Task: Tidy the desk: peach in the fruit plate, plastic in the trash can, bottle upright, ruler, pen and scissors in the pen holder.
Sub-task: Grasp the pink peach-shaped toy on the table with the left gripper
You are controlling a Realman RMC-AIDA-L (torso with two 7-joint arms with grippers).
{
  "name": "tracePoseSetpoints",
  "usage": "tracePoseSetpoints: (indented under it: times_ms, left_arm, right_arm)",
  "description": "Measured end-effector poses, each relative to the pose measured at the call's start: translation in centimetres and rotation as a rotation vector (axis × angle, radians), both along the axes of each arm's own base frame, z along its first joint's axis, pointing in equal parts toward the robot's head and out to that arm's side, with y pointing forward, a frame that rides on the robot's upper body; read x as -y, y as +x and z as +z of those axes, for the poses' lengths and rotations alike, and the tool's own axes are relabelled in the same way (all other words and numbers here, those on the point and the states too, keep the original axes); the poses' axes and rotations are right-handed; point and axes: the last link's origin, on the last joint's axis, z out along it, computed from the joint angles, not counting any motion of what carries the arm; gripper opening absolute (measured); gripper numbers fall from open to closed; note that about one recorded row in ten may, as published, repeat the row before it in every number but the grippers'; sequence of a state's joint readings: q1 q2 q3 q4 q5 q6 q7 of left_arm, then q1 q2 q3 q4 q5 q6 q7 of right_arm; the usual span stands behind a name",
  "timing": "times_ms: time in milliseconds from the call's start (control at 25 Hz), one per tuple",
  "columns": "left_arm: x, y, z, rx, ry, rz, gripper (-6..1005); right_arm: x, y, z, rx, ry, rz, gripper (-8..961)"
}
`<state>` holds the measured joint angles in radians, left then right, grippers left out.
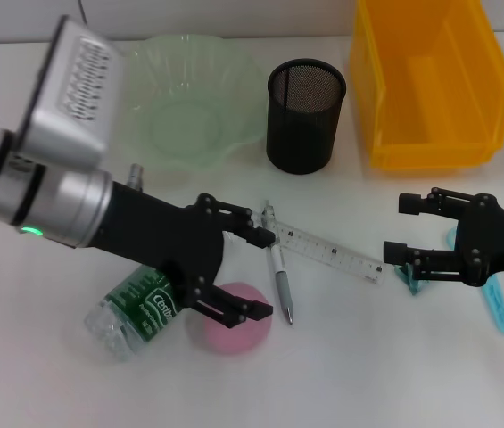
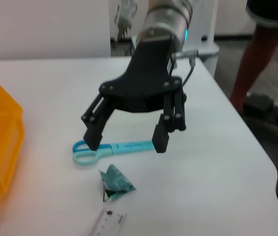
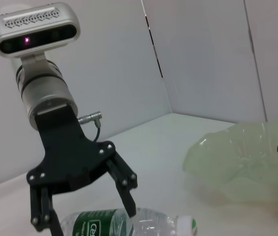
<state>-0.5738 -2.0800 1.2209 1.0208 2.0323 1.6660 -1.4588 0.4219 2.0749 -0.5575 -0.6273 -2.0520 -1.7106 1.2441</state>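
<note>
My left end effector (image 1: 250,272) hangs spread wide over the pink peach (image 1: 230,326) and the bottle (image 1: 136,314) lying flat on the bench (image 1: 37,374) — ruler (image 1: 332,253) and pen (image 1: 278,272) just beside. Right end effector (image 1: 403,228) is also agape, above the blue scissors (image 2: 111,148) — plastic scrap (image 2: 114,183) near them

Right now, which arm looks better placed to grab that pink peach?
The left. Its open end effector hangs right beside the peach and the lying bottle. The right end effector, also open, sits across the desk over the scissors.
</note>
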Motion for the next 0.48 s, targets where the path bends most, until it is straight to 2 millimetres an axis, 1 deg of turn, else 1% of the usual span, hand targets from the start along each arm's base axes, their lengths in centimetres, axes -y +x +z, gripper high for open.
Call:
tracePoseSetpoints:
  times_ms: [120, 360, 400, 480]
  left_arm:
    - [0.2, 1.1, -0.9, -0.069, 0.029, -0.045, 842]
    - [0.8, 1.4, -2.4, -0.159, 0.061, -0.089, 839]
    - [0.8, 1.4, -2.4, -0.159, 0.061, -0.089, 838]
    - [1.1, 1.1, -3.3, -0.210, 0.059, -0.102, 837]
  right_arm:
    - [0.0, 0.0, 0.1, -0.002, 0.001, -0.006, 826]
    - [0.2, 0.2, 0.2, -0.007, 0.006, -0.014, 824]
    - [0.2, 0.2, 0.2, -0.007, 0.005, -0.015, 824]
    - [0.2, 0.2, 0.2, -0.007, 0.005, -0.015, 823]
